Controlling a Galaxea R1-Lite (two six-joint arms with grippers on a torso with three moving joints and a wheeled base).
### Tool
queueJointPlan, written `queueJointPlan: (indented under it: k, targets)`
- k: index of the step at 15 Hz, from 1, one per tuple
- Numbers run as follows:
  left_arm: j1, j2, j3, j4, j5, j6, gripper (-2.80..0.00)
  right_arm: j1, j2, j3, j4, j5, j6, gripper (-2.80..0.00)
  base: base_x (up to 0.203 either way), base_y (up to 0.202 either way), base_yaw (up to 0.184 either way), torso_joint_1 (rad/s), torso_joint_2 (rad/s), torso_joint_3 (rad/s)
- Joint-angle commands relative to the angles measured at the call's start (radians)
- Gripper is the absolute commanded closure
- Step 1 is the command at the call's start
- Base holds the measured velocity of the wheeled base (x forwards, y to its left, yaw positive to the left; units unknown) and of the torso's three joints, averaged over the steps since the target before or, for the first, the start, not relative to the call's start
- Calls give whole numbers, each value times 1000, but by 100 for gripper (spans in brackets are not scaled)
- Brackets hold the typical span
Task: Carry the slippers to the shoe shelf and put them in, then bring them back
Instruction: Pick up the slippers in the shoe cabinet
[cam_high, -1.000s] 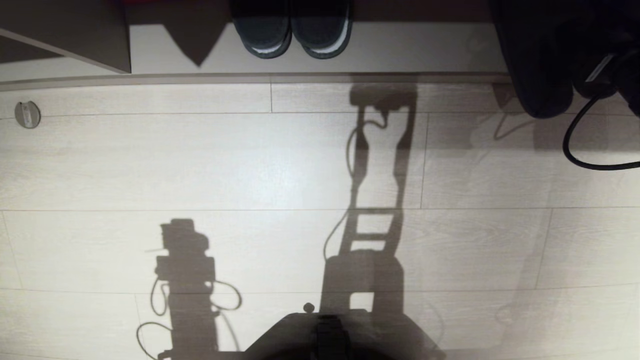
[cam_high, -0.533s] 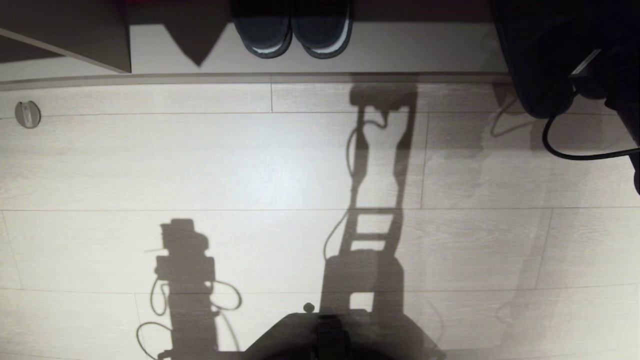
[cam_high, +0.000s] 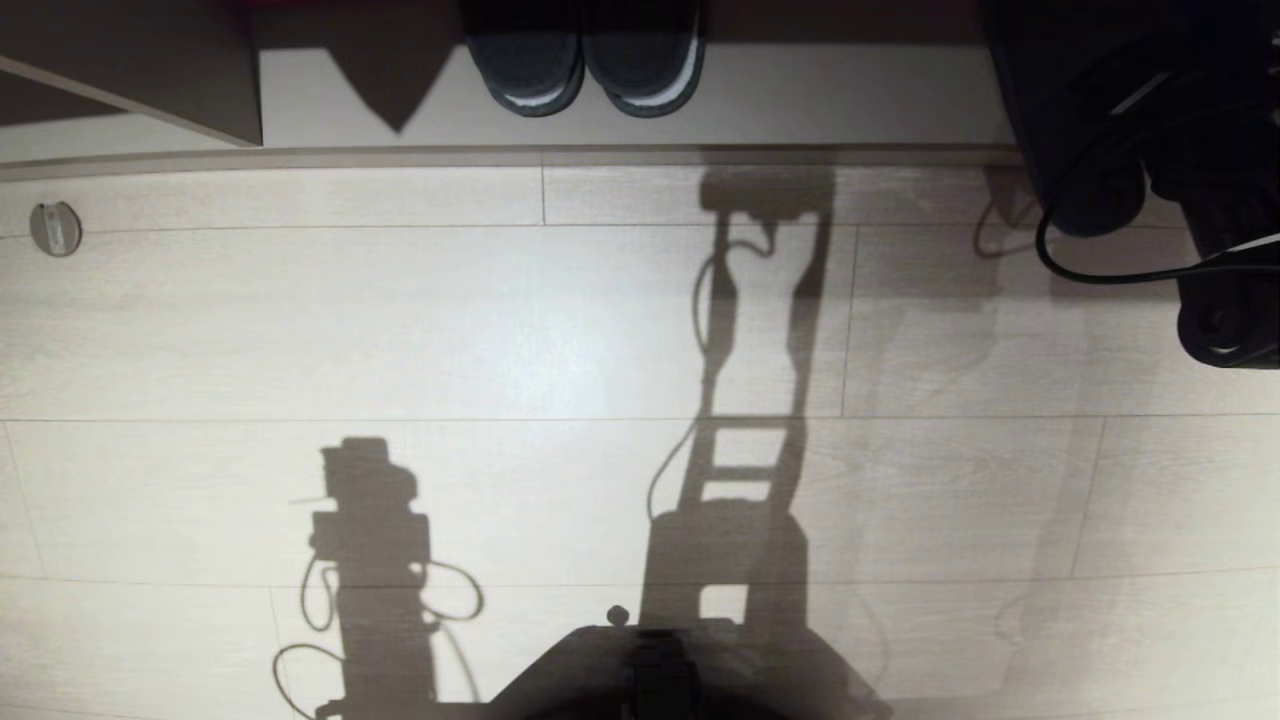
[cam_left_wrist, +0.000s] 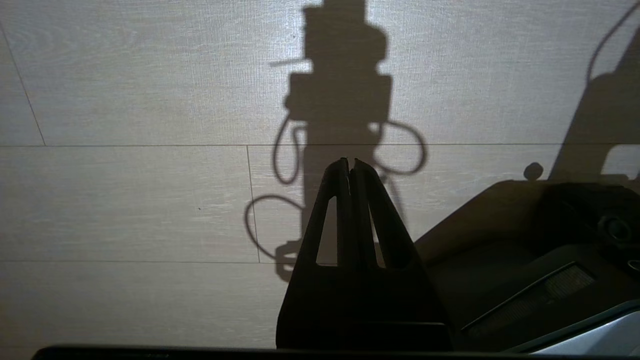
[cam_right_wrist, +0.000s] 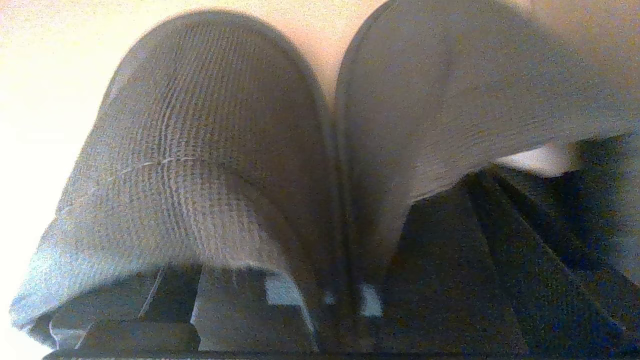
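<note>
Pale plank floor, dark slipper pair on ledge

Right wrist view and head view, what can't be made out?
Right wrist view: the slippers fill it, hiding everything beyond.
Head view: right arm cut off by the right edge.
Head view: dark white-rimmed pair, heels cut off by the top edge.

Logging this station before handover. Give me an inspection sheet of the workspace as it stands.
Surface: pale plank floor, shadowed by the robot.
Job's things: grey slippers side by side; shoe shelf ahead.
Clutter: darker white-rimmed pair on the shelf.
End effectors: left end effector shut over the floor; right end effector behind the slippers.
Cables: black cable looping at far right.
Surroundings: round floor fitting.
</note>
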Motion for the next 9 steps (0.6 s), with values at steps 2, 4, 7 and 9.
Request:
queueJointPlan:
  k: [2, 4, 7, 9]
  targets:
    - [0, 0, 2, 0, 1, 0, 0, 0, 36, -38, -14, 4, 8, -280, 0, 0, 0, 0, 0, 0]
    - [0, 0, 2, 0, 1, 0, 0, 1, 27, -38, -18, 11, 16, -280, 0, 0, 0, 0, 0, 0]
    - [0, 0, 2, 0, 1, 0, 0, 1, -5, -31, -9, 35, 18, 0, 0, 0, 0, 0, 0, 0]
    - [0, 0, 2, -1, 1, 0, 0, 1, 1, -39, -12, 61, 18, 0, 0, 0, 0, 0, 0, 0]
